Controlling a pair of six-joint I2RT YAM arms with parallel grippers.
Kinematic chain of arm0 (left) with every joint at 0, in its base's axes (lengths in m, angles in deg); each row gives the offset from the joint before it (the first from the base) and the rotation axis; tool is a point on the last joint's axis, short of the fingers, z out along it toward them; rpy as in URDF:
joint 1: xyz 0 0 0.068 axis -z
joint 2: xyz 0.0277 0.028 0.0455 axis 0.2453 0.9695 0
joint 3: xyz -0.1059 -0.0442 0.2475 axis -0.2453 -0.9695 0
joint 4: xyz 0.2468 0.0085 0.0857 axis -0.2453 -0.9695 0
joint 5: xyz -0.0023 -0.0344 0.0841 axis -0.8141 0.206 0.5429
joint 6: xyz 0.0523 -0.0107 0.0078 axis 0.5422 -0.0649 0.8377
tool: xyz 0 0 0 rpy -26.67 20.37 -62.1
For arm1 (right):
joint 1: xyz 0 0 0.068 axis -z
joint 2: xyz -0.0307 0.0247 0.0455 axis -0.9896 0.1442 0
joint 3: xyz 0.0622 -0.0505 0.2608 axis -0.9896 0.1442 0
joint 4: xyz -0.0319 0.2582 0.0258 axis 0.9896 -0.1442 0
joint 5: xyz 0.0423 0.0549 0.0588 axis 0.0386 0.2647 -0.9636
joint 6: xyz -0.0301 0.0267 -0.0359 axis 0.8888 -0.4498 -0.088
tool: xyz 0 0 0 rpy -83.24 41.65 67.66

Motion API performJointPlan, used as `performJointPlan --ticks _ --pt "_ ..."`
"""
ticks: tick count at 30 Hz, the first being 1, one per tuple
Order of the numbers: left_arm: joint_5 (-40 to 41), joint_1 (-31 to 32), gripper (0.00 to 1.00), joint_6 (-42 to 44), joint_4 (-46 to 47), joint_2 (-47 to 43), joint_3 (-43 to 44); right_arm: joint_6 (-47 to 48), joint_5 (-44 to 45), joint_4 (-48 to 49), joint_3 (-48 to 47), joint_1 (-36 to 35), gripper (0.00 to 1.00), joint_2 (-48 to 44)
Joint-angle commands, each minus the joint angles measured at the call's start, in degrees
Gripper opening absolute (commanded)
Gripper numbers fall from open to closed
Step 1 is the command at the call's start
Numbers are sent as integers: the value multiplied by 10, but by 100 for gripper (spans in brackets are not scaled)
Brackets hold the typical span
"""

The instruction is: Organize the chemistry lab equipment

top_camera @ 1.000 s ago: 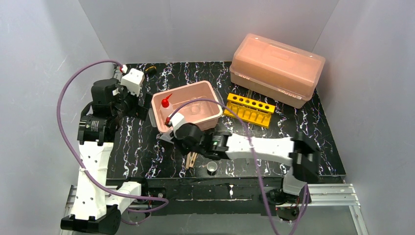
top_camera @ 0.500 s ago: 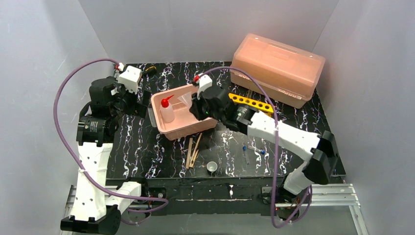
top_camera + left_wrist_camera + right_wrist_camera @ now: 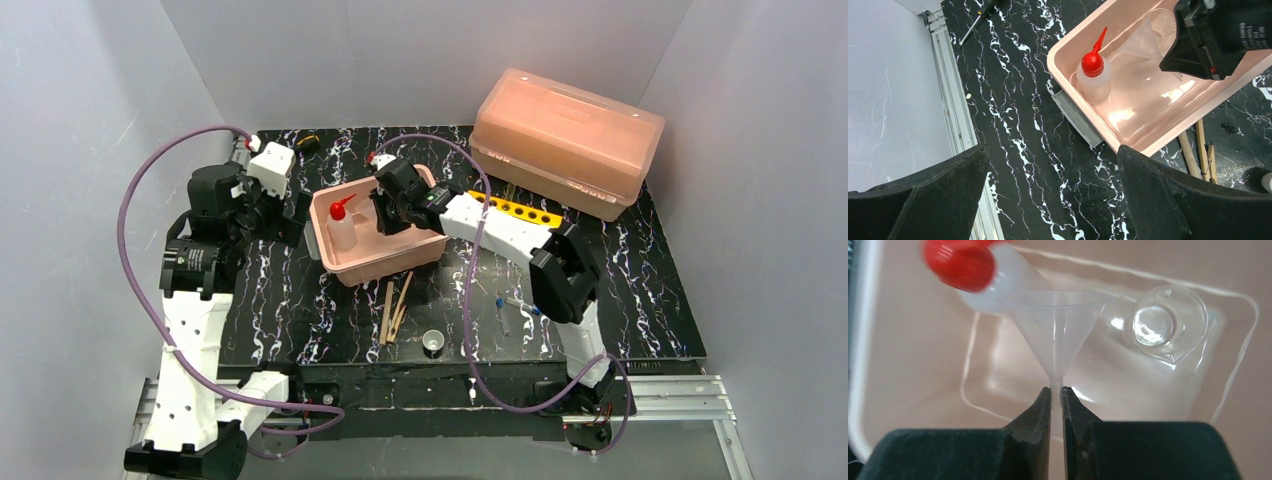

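Right fingers (image 3: 1037,412) pinch the clear funnel (image 3: 1055,322) by its stem above the pink tray (image 3: 372,268); left fingers (image 3: 923,200) spread empty at its nine o'clock. I fear the stem pivoting, tipping it onto the beaker (image 3: 1168,322)

Table (image 3: 300,300): black surface with white marble veining, smooth, low sheen.
Pink tray (image 3: 1143,107): smooth plastic, glossy (bright highlights on its floor).
Squeeze bottle (image 3: 1093,75): milky translucent plastic; red nozzle, glossy plastic.
Funnel (image 3: 1055,320): clear, slightly frosted, looks plastic.
Beaker (image 3: 1168,322): clear glass, glossy.
Wooden clamps (image 3: 395,305), toward the table's near edge: bare pale wood, matt.
Yellow rack (image 3: 515,208): opaque plastic, smooth.
Lidded box (image 3: 565,135), far right corner: translucent pink plastic.
Right gripper fingers (image 3: 1040,415): black, matt, faintly grainy.
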Motion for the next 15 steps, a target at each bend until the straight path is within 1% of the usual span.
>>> performJointPlan --ticks 1,7,10,12,15 --pt "-12 -4 98 12 -6 -10 -8 -14 -16 -9 -16 6 9 18" --pt "-21 -4 98 14 -5 -11 -11 0 -18 -32 -50 8 34 43" --pt "-25 -3 98 14 -9 -8 -10 12 -13 -40 -74 8 43 37" --pt "-26 -4 98 13 -15 -7 -8 16 -3 -47 -91 8 46 26" --pt "-28 -4 98 12 -20 -6 -2 16 20 -46 -95 7 48 -11"
